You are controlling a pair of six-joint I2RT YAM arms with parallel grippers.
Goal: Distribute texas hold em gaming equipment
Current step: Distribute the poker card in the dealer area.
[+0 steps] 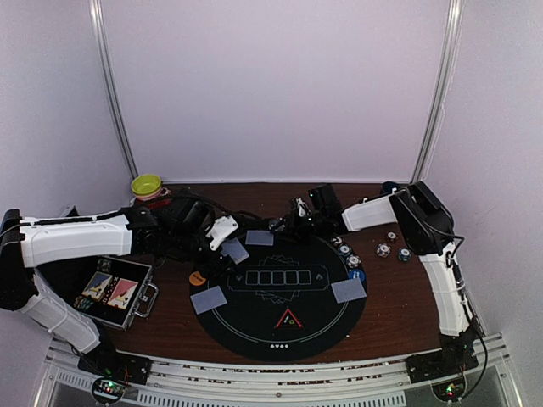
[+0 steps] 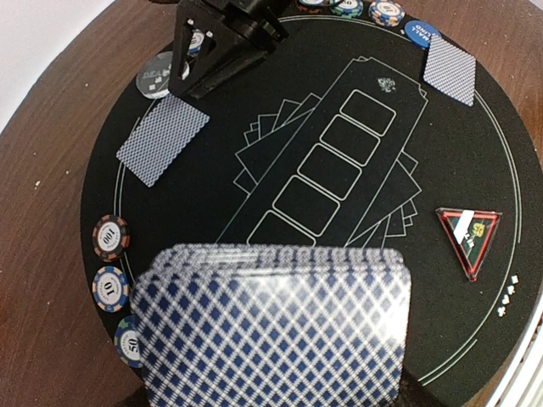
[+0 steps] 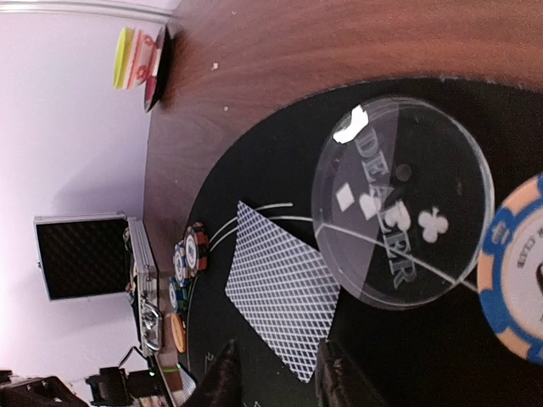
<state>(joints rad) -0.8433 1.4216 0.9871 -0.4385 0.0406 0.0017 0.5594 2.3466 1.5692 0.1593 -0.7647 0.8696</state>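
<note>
Over on the left, the left gripper [image 1: 222, 231] hung above the left rim of the black felt mat [image 1: 254, 314], pinching the fanned deck of cards [image 2: 276, 326]. Its own fingers were hidden under the deck, so that grip is a judgement from how the cards sat in the wrist view. Just inside the mat's left rim sat a row of poker chips [image 2: 110, 264].

At the mat's far edge the right gripper [image 3: 280, 381] was low over the felt with its fingertips [image 3: 225, 381] parted. A face-down card [image 3: 284, 309] lay flat there, its near corner poking into the gap between the fingers, with nothing clamping it. Its far edge ran just beside the clear dealer button [image 3: 399, 203], perhaps tucked a little under it.

This looked like the set-down of one dealt card. To do it well, the fingers wanted spreading wider and lifting straight up off the mat, so neither tip dragged that corner or nudged the button. Then only the top card should come off the deck.
</note>
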